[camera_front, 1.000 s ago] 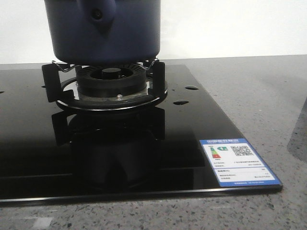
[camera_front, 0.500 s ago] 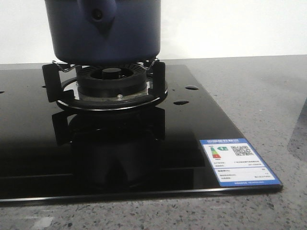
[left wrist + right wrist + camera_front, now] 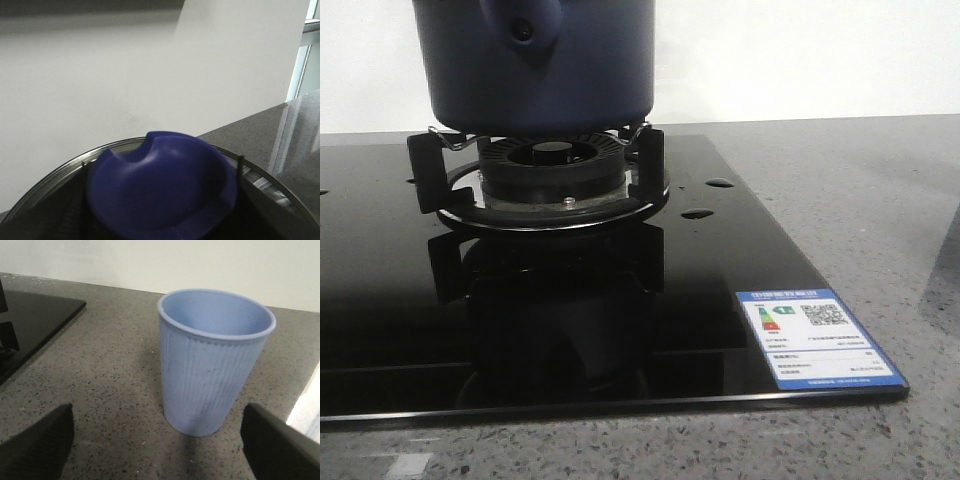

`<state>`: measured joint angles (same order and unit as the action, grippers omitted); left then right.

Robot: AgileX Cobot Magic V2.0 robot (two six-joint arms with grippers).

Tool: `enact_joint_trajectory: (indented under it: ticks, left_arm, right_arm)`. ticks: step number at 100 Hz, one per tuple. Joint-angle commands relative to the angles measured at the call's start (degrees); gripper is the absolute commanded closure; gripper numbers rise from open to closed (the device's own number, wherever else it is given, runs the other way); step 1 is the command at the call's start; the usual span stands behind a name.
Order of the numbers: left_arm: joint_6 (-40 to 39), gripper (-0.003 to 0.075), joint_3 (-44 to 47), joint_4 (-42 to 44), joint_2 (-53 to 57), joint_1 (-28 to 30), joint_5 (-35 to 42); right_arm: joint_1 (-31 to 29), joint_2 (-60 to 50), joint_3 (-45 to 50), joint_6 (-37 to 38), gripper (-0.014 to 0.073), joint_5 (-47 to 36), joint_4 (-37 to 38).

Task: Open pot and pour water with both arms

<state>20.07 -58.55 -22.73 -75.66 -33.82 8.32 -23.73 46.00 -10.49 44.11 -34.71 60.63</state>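
Currently the large dark navy-blue round pot (image 3: pixel 540 65) sits on the black burner grate (image 3: pixel 545 180) of the glossy black glass cooktop (image 3: pixel 720 290). Left gripper (image 3: pixel 162 220) sits at the blue lid knob (image 3: pixel 160 195) above the glass lid (image 3: pixel 45 187); grip cannot be told. Right gripper (image 3: pixel 160 445) is spread wide, fingers (image 3: pixel 37 445) flanking the upright pale-blue ribbed plastic cup (image 3: pixel 212 360) on the speckled grey countertop (image 3: pixel 110 365), apart from it.
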Motion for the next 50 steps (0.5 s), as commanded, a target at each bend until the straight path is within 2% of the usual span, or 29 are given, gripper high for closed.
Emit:
enact_joint_trajectory:
  ticks: [1,50]
  left_arm:
    - [-0.02,0.0334,-1.99,-0.23,-0.04,-1.00,8.88]
    - [-0.02,0.0334,-1.99,-0.23,-5.24,-1.00,11.26]
  right_arm:
    - [0.07,-0.47,-1.23,0.05,-0.0018,-2.87,-1.13]
    - [0.76,-0.47,-1.23,0.05,-0.0018,-2.87,-1.00]
